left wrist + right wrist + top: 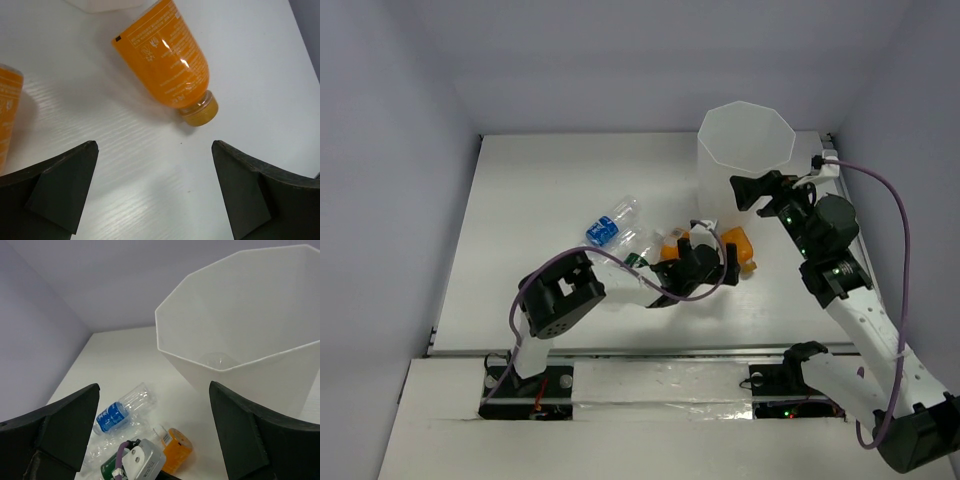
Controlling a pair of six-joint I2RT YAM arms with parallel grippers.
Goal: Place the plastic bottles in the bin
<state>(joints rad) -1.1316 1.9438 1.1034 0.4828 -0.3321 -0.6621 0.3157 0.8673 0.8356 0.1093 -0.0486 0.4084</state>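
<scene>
Seen from above, a small orange plastic bottle point(744, 252) lies just beside the tall translucent white bin point(720, 190); at the left wrist, the left gripper point(154, 147) is spread over it, descent and closure being needed; at the right wrist, the right gripper point(154, 387) is likewise spread, empty.

White table point(530, 200), pale lavender walls point(620, 60) (three sides), soft even light

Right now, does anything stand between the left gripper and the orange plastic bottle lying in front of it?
Nothing visible does. The left gripper is open, and only bare white table lies between it and the orange plastic bottle. A second orange bottle lies aside.
</scene>
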